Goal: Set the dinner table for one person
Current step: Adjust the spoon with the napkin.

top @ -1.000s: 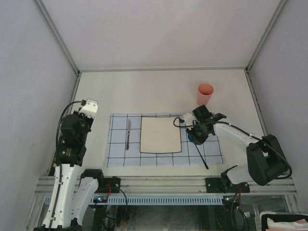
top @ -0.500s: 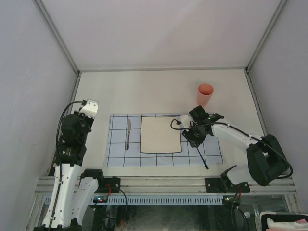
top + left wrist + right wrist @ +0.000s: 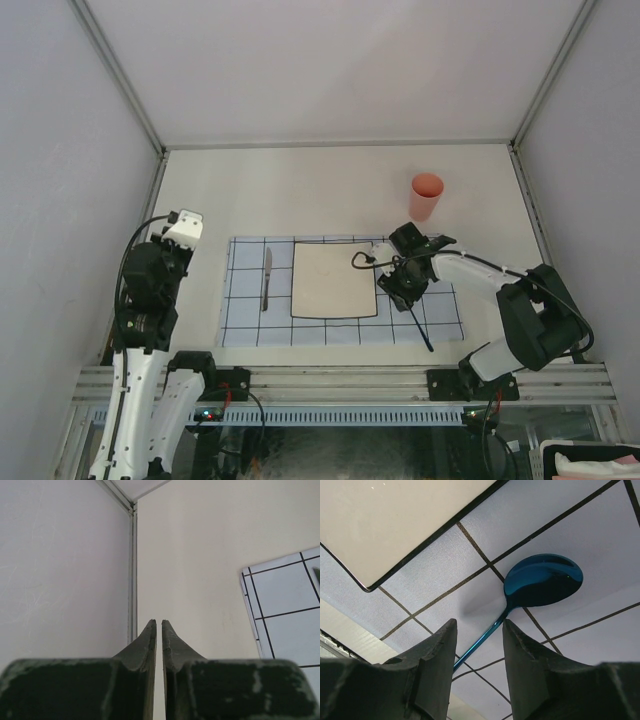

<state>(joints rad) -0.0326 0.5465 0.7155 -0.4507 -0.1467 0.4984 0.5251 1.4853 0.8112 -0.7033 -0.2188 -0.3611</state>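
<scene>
Now, right tool parted, astride spoon

1. The off-white dinner table was edged by grey rails.
2. A light-blue gridded cloth lay flat near its front edge.
3. An orange cup stood upright toward its back right corner.

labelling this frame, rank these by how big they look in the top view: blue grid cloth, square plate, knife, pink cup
1. blue grid cloth
2. square plate
3. knife and pink cup: too close to rank; knife longer, cup wider
</scene>
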